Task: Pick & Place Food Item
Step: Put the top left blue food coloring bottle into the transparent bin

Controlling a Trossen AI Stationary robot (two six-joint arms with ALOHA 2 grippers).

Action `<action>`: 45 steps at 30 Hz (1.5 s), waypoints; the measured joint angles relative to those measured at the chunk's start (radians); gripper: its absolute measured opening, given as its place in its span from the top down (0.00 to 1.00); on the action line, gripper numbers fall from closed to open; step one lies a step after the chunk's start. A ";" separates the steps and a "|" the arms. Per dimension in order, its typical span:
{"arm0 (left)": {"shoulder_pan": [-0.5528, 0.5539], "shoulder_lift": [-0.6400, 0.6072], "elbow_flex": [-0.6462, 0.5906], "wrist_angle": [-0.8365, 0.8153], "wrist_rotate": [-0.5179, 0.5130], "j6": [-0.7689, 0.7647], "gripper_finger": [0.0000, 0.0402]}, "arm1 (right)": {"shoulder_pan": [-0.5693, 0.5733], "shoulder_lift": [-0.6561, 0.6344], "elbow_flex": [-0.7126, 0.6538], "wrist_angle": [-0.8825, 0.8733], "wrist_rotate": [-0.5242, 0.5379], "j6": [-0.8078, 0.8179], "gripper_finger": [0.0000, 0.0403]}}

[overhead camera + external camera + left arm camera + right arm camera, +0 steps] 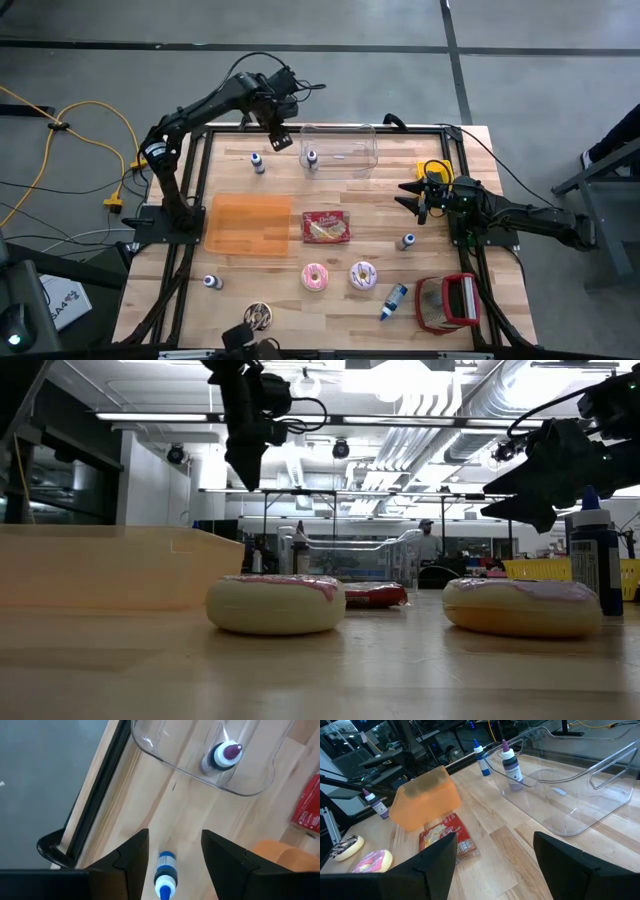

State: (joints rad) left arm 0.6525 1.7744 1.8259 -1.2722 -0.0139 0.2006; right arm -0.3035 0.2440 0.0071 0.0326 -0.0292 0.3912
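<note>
Clear rigid plastic bin (340,150) at 12 o'clock holds an upright purple-capped bottle (312,158). Left gripper (280,139) hovers beside it above a blue-capped bottle (258,163), jaws apart, empty. Right gripper (413,196) at 3 o'clock, jaws wide, empty. Glossy pink-frosted donuts (315,277) at 6; red crinkly snack packet (327,228) centre, beside the translucent orange box (247,224).
</note>
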 joint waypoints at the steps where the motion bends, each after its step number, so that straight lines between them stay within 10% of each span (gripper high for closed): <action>1: 0.002 -0.002 0.000 -0.010 0.000 -0.007 0.57 | 0.000 0.000 0.000 0.000 0.000 0.000 0.38; 19: 0.089 -0.007 -0.058 -0.108 -0.010 -0.130 0.57 | 0.000 0.000 0.000 0.000 0.000 0.000 0.38; 45: 0.082 -0.302 -0.555 0.232 -0.034 -0.231 0.57 | 0.000 0.000 0.000 0.000 0.000 0.000 0.38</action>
State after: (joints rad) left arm 0.7345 1.4727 1.2709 -1.0407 -0.0475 -0.0299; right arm -0.3031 0.2437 0.0071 0.0326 -0.0292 0.3909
